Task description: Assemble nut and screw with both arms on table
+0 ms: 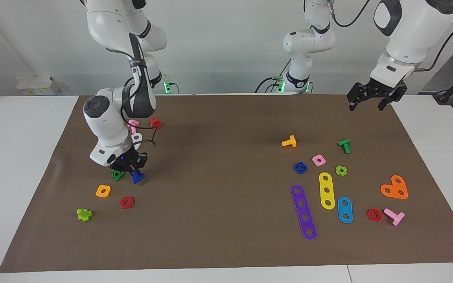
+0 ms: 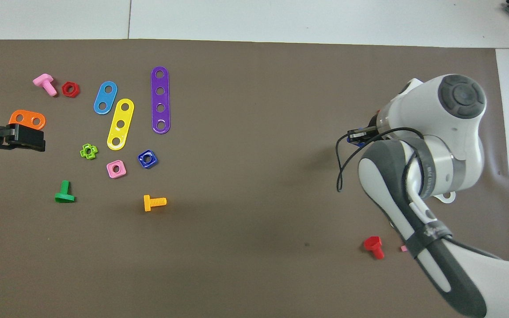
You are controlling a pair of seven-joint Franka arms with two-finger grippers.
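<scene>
My right gripper [image 1: 132, 171] is shut on the blue screw [image 1: 137, 177], a small piece with a triangular head, and holds it well above the brown mat [image 1: 218, 220] toward the right arm's end of the table. In the overhead view only a sliver of the screw [image 2: 352, 139] shows at the gripper [image 2: 358, 134], under the arm. The blue square nut [image 1: 300, 168] lies on the mat toward the left arm's end, beside a pink square nut [image 1: 319, 160]; it also shows in the overhead view [image 2: 147, 159]. My left gripper [image 1: 369, 103] is open and empty, raised over the mat's edge, waiting.
A green triangular nut [image 1: 117, 175], orange square nut [image 1: 103, 191], red hex nut [image 1: 126, 202] and lime piece [image 1: 84, 214] lie around the right gripper. Red [image 1: 155, 123] and pink screws lie nearer the robots. Purple [image 1: 303, 212], yellow and blue strips lie by the blue nut.
</scene>
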